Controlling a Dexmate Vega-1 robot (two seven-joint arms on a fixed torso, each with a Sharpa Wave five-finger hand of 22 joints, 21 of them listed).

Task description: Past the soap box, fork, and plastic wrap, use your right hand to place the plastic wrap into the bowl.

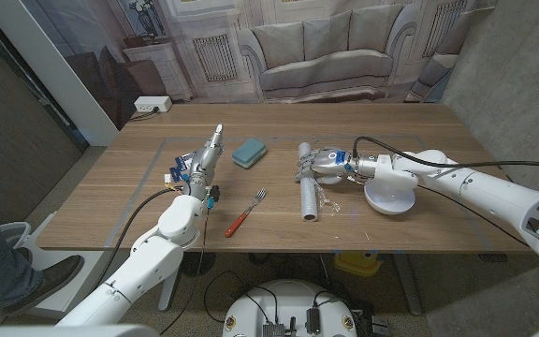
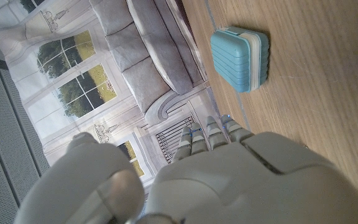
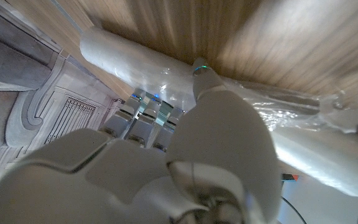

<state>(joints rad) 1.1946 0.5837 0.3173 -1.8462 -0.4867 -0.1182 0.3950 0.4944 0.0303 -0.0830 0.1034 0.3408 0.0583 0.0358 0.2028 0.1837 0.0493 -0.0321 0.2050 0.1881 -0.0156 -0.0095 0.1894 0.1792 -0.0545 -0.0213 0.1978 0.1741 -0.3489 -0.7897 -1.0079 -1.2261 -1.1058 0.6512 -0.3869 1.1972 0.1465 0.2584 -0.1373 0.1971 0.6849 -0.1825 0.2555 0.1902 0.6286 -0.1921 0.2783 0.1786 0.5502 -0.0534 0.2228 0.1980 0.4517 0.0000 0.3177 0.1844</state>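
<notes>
The plastic wrap [image 1: 308, 187], a white roll with loose film trailing off it, lies on the table at the middle. My right hand [image 1: 325, 164] is on its far end, and in the right wrist view the fingers [image 3: 143, 115] reach over the plastic wrap [image 3: 135, 56] while the thumb [image 3: 202, 74] presses its near side. A white bowl [image 1: 392, 197] stands just right of the roll, under my right forearm. The teal soap box [image 1: 249, 153] [image 2: 241, 51] lies to the left. A red-handled fork [image 1: 244, 214] lies nearer the front. My left hand [image 1: 204, 161] holds nothing, its fingers [image 2: 207, 134] straight.
The wooden table [image 1: 419, 140] reaches far beyond the things to the left and right. Loose crinkled film [image 1: 328, 198] spreads between the roll and the bowl. A person's leg and shoe [image 1: 26, 276] show by the table's left side.
</notes>
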